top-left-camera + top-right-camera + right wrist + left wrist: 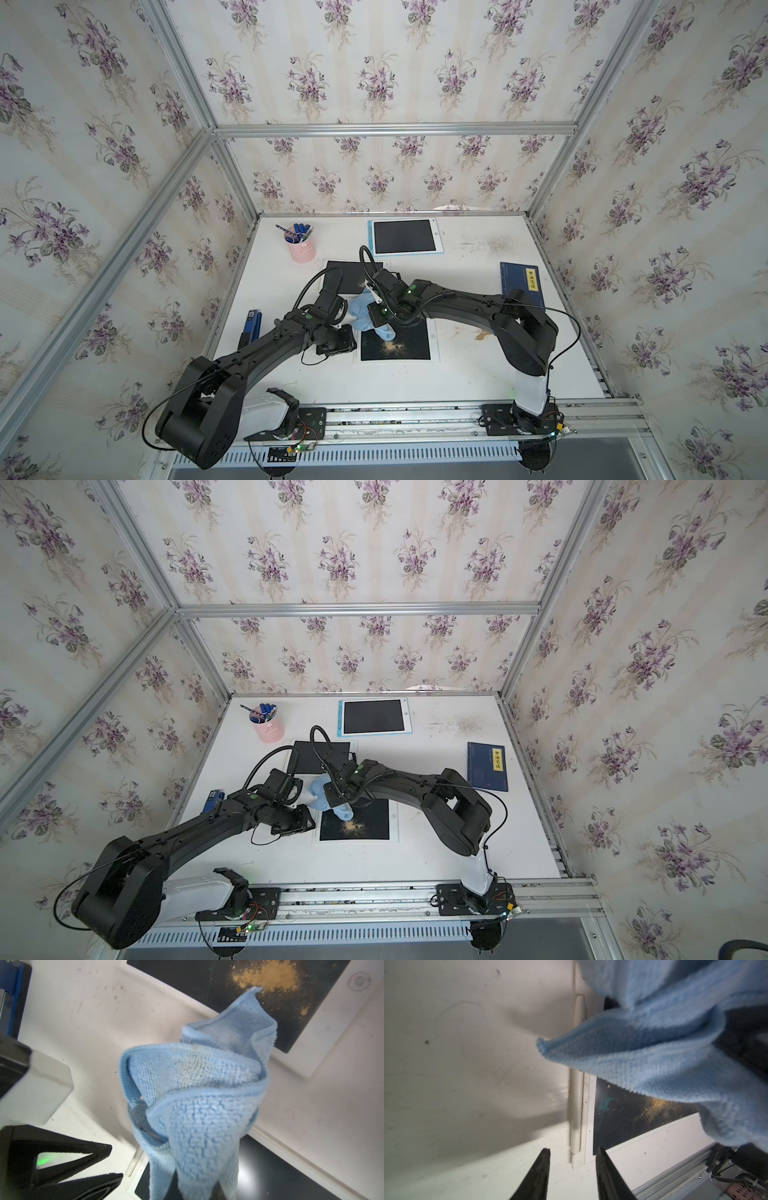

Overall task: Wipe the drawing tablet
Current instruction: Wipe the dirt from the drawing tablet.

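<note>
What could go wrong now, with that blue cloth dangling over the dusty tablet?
1. The blue cloth hangs bunched from the right hand, so a swipe might push the tan powder off the tablet onto the table instead of lifting it.
2. The cloth carries a tan stain; it could smear the screen.
3. The left hand sits open beside the tablet's edge, close to the cloth; the two hands might collide.

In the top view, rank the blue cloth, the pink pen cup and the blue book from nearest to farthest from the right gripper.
1. blue cloth: clamped in the right gripper itself, at the centre.
2. pink pen cup: toward the back left.
3. blue book: out on the right side.
</note>
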{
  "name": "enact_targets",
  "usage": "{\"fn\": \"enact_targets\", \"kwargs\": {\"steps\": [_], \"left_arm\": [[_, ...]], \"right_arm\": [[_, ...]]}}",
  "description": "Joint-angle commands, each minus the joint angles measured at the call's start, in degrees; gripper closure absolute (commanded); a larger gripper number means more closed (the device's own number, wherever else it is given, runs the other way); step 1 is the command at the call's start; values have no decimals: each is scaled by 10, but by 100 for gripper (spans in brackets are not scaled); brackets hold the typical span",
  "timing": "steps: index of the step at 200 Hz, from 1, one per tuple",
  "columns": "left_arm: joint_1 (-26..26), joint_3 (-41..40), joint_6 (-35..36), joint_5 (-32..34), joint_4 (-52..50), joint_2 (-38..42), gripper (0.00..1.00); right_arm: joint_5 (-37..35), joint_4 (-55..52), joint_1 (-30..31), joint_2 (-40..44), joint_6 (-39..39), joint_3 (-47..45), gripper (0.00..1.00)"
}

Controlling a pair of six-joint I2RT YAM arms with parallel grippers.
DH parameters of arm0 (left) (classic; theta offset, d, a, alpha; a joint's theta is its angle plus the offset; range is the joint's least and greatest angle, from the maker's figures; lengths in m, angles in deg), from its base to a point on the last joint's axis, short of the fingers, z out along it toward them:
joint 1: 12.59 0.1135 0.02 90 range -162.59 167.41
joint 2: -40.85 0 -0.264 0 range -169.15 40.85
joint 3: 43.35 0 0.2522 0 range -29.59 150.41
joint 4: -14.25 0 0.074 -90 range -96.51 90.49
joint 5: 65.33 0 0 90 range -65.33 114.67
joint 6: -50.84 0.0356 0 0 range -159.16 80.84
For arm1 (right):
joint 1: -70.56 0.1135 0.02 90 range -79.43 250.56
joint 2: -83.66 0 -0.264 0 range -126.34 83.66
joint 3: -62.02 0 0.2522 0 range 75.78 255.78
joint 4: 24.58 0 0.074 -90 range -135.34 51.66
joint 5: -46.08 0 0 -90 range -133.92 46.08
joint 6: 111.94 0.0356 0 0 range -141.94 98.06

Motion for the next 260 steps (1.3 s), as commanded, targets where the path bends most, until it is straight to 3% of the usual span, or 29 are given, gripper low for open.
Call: {"fn": "enact_targets", "kwargs": {"steps": [1, 44, 61, 94, 184, 220, 260], "left_arm": [[-10, 11, -17, 16, 9, -19, 58], [-56, 40, -39, 58, 8, -64, 62], [-65, 50, -37, 95, -14, -75, 69], [-78, 62, -29, 160, -52, -77, 69], [-88, 52, -59, 151, -8, -86, 70], [-88, 51, -57, 154, -7, -92, 76], [-88, 37, -72, 137, 21, -60, 73]], "right_arm": [[-23, 8, -1, 5, 5, -7, 100], [-11, 39, -9, 19, 15, -36, 100], [0, 47, -10, 20, 13, -43, 100], [13, 64, -11, 23, 16, -60, 100], [35, 79, -10, 21, 21, -67, 100], [52, 92, -9, 17, 32, -78, 100], [53, 98, -8, 15, 41, -90, 100]]}}
